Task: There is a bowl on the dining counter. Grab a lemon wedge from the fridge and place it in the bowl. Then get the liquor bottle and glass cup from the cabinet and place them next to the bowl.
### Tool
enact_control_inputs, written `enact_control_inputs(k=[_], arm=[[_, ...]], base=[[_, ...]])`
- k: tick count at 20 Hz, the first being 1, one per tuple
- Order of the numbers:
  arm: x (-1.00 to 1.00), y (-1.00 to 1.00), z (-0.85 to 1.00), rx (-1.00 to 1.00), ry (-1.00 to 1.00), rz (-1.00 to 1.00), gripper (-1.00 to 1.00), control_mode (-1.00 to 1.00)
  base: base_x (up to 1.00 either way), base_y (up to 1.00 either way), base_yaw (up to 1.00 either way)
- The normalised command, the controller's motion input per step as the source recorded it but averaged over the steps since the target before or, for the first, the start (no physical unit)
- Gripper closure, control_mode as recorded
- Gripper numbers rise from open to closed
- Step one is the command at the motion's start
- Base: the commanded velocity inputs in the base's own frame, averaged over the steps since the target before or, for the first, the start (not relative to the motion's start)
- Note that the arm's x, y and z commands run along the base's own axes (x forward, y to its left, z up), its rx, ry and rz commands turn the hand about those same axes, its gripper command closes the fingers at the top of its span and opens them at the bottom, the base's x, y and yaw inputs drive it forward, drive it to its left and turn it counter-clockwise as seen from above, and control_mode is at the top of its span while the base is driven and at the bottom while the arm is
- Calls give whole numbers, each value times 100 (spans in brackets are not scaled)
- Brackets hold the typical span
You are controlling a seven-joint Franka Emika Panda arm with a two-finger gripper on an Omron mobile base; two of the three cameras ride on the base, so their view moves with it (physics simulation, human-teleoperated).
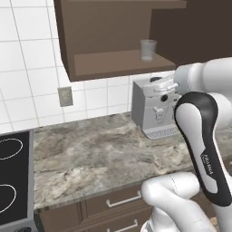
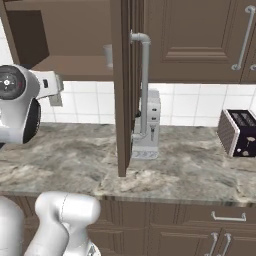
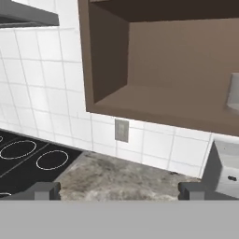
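Note:
The dark brown wall cabinet (image 1: 113,63) stands open, its door (image 2: 122,90) swung out toward me. On its lower shelf sits the glass cup (image 1: 148,49), a small translucent tumbler, upright and alone; it also peeks out beside the door (image 2: 107,55) and at the right edge of the hand view (image 3: 233,93). My gripper (image 3: 119,191) is open with nothing between its fingertips (image 3: 46,190). It hangs in front of and below the cabinet (image 3: 163,70), left of the cup and well short of it. The liquor bottle, bowl, lemon wedge, fridge and dining counter are out of view.
A grey coffee machine (image 1: 154,108) stands on the marbled worktop (image 1: 99,154) under the cabinet, at the wall. A black cooktop (image 1: 13,181) lies to the left and a toaster (image 2: 240,132) to the right. A wall outlet (image 3: 122,130) sits on the white tiles.

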Motion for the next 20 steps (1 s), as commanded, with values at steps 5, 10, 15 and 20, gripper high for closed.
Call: enact_control_inputs(k=[5, 10, 15, 20], arm=[[71, -41, 70, -27, 20, -1, -100, -100], [100, 6, 14, -38, 13, -5, -100, -100], [90, 4, -4, -45, 0, 0, -100, -100], [92, -6, -3, -39, -1, 0, -100, -100]], base=[[0, 0, 0], [0, 0, 0], [0, 0, 0], [0, 0, 0]])
